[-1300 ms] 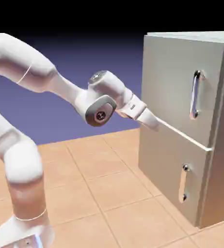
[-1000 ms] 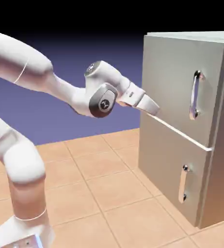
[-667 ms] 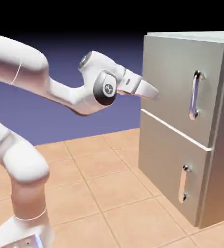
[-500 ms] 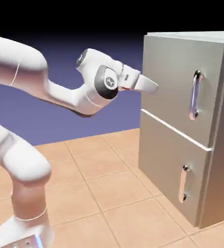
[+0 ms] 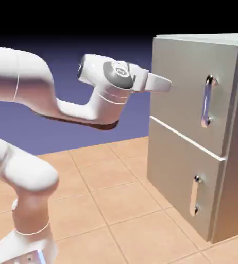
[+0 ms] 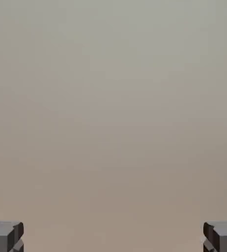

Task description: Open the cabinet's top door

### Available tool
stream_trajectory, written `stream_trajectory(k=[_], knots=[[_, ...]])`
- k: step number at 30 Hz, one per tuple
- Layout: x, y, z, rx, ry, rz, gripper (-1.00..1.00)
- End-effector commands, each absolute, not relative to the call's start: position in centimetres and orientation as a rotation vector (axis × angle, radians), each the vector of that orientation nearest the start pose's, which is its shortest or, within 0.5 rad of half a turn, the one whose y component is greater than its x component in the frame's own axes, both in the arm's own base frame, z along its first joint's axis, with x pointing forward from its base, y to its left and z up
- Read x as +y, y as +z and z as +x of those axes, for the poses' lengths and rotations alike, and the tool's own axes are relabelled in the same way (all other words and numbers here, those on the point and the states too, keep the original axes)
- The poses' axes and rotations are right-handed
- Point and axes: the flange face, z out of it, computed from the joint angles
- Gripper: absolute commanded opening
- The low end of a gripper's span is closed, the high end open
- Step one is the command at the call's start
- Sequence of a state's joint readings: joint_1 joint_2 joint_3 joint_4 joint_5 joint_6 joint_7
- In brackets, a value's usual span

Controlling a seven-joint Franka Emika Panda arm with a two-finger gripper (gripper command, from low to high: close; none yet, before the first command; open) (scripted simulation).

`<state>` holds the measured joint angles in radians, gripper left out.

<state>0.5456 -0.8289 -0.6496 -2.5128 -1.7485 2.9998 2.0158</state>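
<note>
A tiled floor [image 5: 116, 201] is seen before a blue-violet backdrop, with the cabinet [image 5: 234, 154] at the right. The top door [image 5: 185, 93] is shut. The pincer [image 5: 165, 85], spread wide and empty, is judged to be approaching; next, the handle [image 5: 207, 101] must be reached. In the hand view only grey metal is shown.

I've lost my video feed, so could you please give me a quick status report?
Gripper open, empty, level with the tall grey metallic cabinet. Square grey top door shut; long silver bar handle untouched. Nothing in the way.
</note>
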Motion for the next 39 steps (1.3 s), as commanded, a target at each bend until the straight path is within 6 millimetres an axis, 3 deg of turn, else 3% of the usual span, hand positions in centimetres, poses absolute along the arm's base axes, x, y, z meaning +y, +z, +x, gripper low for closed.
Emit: stream_trajectory(k=[1,13,27,32,33,39], knots=[[-2.5,58.6,36.3,0.717,-1.595,-2.037,1.0],[-7.5,56.9,37.2,0.701,-1.686,-1.888,1.0],[-13.7,52.5,39.7,0.685,-1.731,-1.763,1.0],[-13.5,52.5,44.7,0.685,-1.731,-1.763,1.0],[-13.5,52.5,44.7,0.685,-1.731,-1.763,-1.0],[-12.2,52.5,41.3,0.772,-1.788,-1.756,-1.0]])
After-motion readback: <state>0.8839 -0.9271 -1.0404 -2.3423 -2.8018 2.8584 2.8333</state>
